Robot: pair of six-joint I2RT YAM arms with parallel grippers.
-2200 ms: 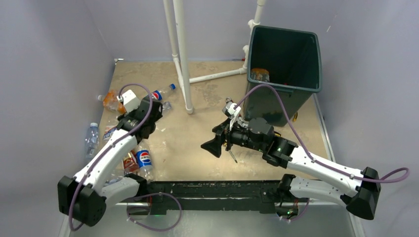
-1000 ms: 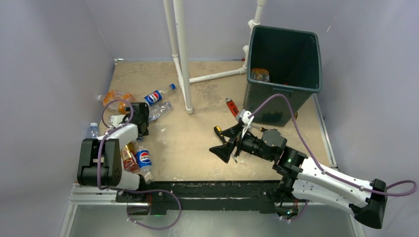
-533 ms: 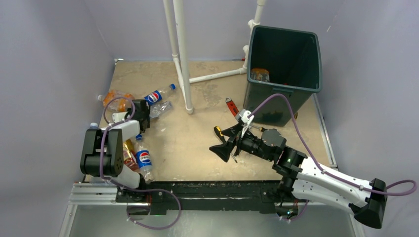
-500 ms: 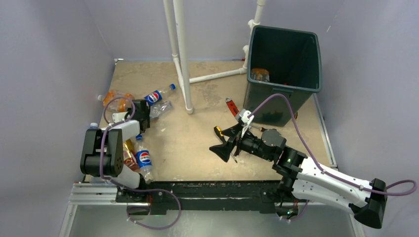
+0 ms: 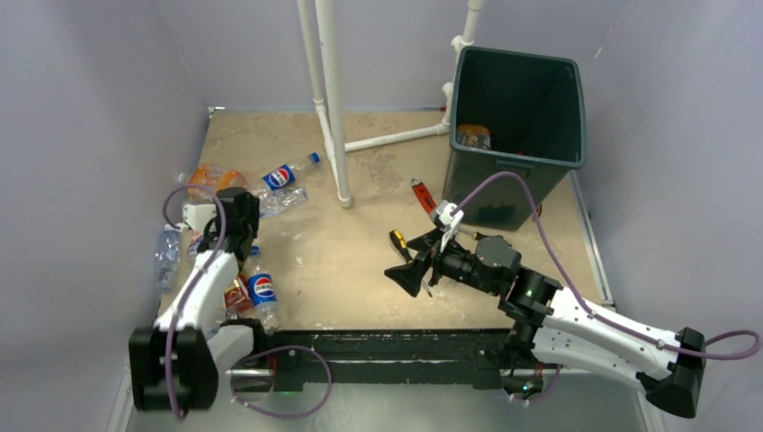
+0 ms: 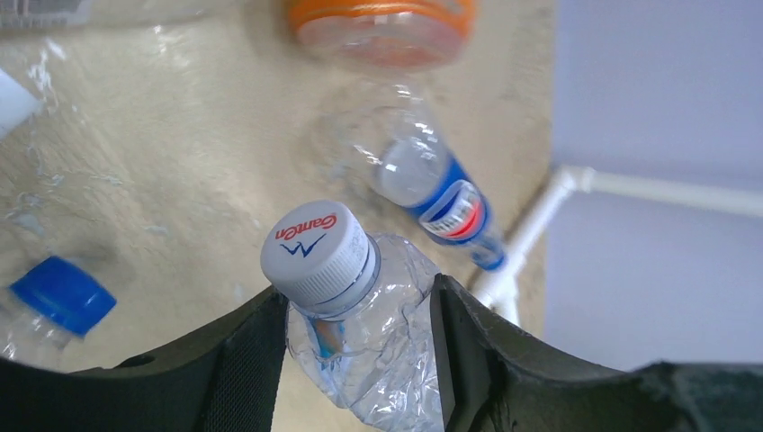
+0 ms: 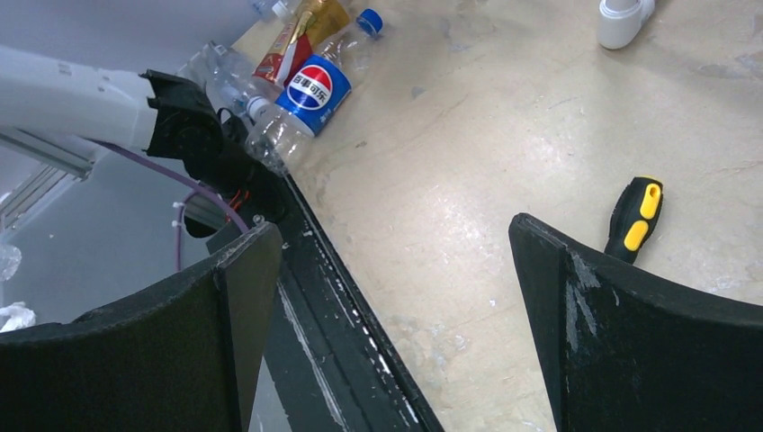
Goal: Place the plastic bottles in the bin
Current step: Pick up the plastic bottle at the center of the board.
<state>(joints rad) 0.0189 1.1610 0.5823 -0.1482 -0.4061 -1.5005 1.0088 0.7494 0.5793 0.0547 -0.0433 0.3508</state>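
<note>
My left gripper (image 6: 360,292) is shut on a crumpled clear plastic bottle (image 6: 378,333) with a white cap, gripped just below the neck and held off the floor. From above, the left gripper (image 5: 238,216) hangs over the left-hand cluster: a Pepsi bottle (image 5: 286,174), an orange bottle (image 5: 211,177), a clear bottle (image 5: 166,256), another Pepsi bottle (image 5: 262,288) and a red-labelled one (image 5: 236,292). The dark green bin (image 5: 515,56) stands at the back right with an orange bottle (image 5: 472,137) inside. My right gripper (image 5: 407,270) (image 7: 391,229) is open and holds nothing, mid-floor.
White PVC pipes (image 5: 333,99) rise from the floor between the bottles and the bin. A red wrench (image 5: 423,193) and a yellow-and-black screwdriver (image 5: 399,241) (image 7: 634,216) lie near the right gripper. A black rail (image 5: 378,346) runs along the near edge. Grey walls enclose the floor.
The left gripper has closed on the clear bottle and drawn back left and up from the pile, its arm swinging round. The right arm has stayed put for the last second.
</note>
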